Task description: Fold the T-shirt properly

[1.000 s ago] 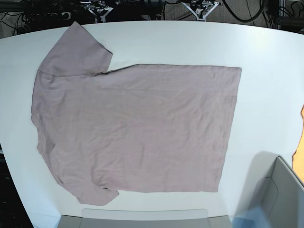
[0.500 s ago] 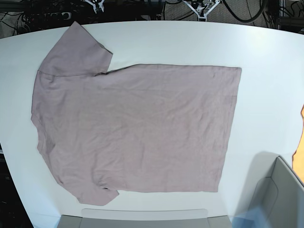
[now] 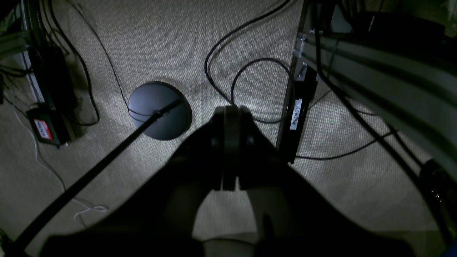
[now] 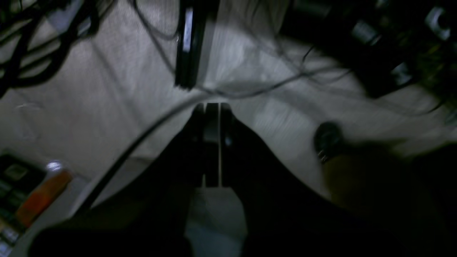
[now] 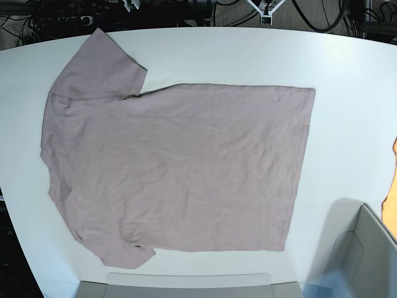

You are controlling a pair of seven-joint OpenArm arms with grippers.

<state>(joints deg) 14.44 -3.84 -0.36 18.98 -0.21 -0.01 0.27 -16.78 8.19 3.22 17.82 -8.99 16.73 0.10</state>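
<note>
T-shirt — spread flat across the centre of the white worktop, one sleeve at upper left, ready for folding — we find left claw and right claw pressed together, empty, pointing floorward.

Lying across beige carpet: black cables looping beside a round dark stand base, with a thin rod slanting away from it. Standing just right of the loops: a dark upright post bearing a white label. Sitting at the left edge: a small black box with a red sticker. Showing in the base view: a white table, a grey bin poking in at the lower right corner, an orange sliver at the right edge.
</note>
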